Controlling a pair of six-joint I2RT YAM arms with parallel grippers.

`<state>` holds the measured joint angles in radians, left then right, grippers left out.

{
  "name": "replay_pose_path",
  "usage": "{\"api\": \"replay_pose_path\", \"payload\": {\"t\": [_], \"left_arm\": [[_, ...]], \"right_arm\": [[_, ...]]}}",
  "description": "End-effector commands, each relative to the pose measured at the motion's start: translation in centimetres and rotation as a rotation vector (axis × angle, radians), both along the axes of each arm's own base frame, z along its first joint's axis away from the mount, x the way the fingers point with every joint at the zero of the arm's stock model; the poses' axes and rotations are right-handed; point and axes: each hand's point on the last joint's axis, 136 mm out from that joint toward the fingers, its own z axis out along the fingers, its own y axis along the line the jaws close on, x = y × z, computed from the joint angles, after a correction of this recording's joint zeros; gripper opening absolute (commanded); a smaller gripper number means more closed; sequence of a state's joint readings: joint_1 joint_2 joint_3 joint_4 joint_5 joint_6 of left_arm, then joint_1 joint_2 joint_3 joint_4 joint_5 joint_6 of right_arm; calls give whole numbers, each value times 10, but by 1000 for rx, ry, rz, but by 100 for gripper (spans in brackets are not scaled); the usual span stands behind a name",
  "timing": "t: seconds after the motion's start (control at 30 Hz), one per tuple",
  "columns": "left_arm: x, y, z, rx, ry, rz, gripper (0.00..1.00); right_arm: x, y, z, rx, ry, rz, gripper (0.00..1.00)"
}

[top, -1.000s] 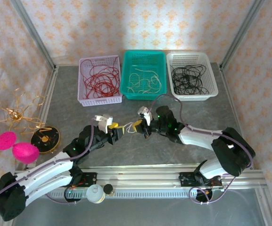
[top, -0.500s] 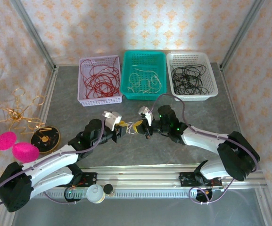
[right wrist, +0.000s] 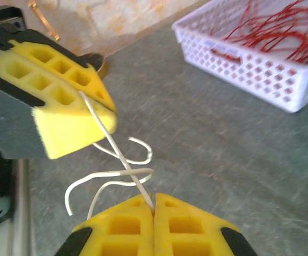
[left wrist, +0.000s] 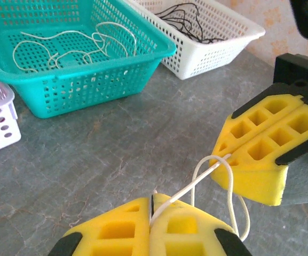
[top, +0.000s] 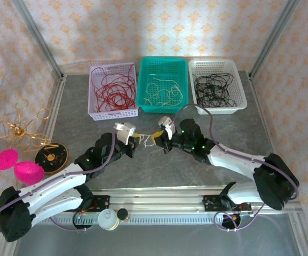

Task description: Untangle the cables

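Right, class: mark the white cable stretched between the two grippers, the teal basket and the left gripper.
white cable (right wrist: 116,149), right wrist view, middle of the taut strand.
teal basket (left wrist: 89,88), left wrist view, its front wall.
left gripper (left wrist: 151,207), left wrist view, seam between its closed fingertips.

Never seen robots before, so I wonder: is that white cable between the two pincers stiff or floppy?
Probably floppy: the white cable curls in loose loops between the left pincer and right pincer. Likely very light, being string-thin.
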<state>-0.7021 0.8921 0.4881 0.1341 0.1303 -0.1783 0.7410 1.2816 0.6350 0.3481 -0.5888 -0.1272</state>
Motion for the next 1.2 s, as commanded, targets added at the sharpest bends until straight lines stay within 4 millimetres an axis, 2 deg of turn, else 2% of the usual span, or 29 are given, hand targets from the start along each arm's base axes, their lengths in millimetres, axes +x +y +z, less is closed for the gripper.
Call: {"api": "replay_pose_path", "payload": {"t": [0.0, 0.1, 0.33, 0.43, 0.5, 0.57, 0.67, 0.73, 0.77, 0.83, 0.87, 0.93, 1.0, 1.1, 1.17], "left_arm": [[7, 18, 31, -24, 17, 129, 0], [-6, 6, 36, -5, 82, 76, 0], [-24, 9, 27, 95, 240, 81, 0], [-27, 9, 35, 107, 254, 85, 0], [-20, 15, 53, 76, 210, 135, 0], [-10, 14, 77, 43, 156, 160, 0], [18, 9, 115, 36, 91, 199, 0], [37, 2, 140, 23, 61, 190, 0], [45, -4, 155, 9, 43, 165, 0], [57, -17, 172, 15, 21, 131, 0], [64, -24, 177, 32, 17, 114, 0], [77, -36, 188, 61, 10, 95, 0], [89, -48, 194, 77, 2, 78, 0], [96, -68, 201, 68, -27, 5, 0], [103, -74, 205, 73, -58, -3, 0]], "right_arm": [[30, -32, -4, -105, -77, -249, 1], [35, -40, 1, -127, -141, -323, 6], [48, -64, -1, -184, -216, -471, 10], [53, -82, 7, -180, -251, -565, 10], [60, -99, 3, -191, -252, -663, 11], [65, -111, -2, -190, -233, -725, 22], [78, -139, -17, -212, -176, -842, 27], [83, -163, -27, -219, -130, -932, 23], [84, -172, -32, -210, -102, -956, 18], [82, -180, -34, -173, -72, -962, 13], [79, -176, -32, -143, -64, -930, 13], [72, -164, -18, -65, -60, -857, 18], [66, -152, 5, 43, -61, -784, 33], [57, -134, 65, 268, -51, -656, 54], [53, -129, 107, 360, -87, -605, 68]]}}
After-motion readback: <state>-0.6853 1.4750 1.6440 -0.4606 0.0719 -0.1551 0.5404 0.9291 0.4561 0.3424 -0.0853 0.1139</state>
